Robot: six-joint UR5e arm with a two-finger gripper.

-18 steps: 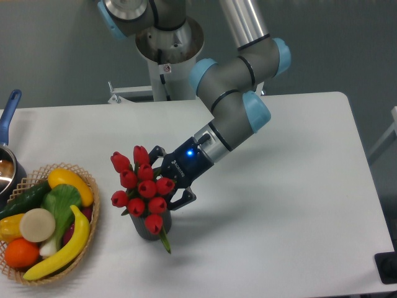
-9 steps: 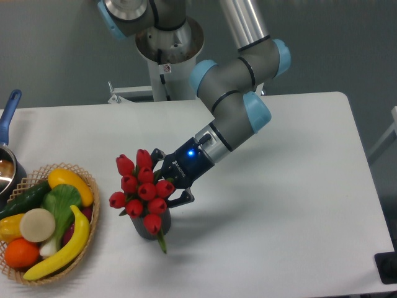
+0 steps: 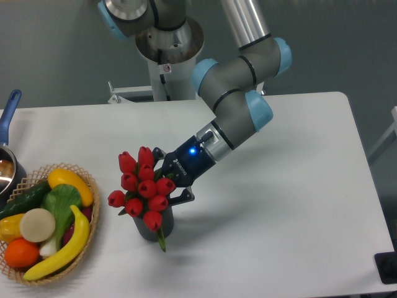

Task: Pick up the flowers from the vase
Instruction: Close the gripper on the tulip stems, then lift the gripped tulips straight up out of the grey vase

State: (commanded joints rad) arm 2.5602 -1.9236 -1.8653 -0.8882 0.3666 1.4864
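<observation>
We see the flowers [image 3: 141, 189] standing in the vase [image 3: 152, 226], their red buds fanned above its mouth and a green leaf drooping over its front edge. The vase sits on the white table [image 3: 279, 205] and serves as our landmark. The gripper [image 3: 166, 184] reaches in from the vase's upper right, its dark fingers [image 3: 178, 198] on either side of the bunch just above the vase's mouth; the buds hide the contact, so we cannot tell whether the fingers are clamped on the stems or only close around them. We judge the low, slanted approach is meant to catch the tied stems below the buds. Left of the vase sits a wicker basket [image 3: 87, 186] of fruit and vegetables, and farther left a blue-handled pot [image 3: 8, 158] at the table's edge. Behind the vase rises the arm's base [image 3: 167, 56] against a plain grey wall [image 3: 335, 43].
</observation>
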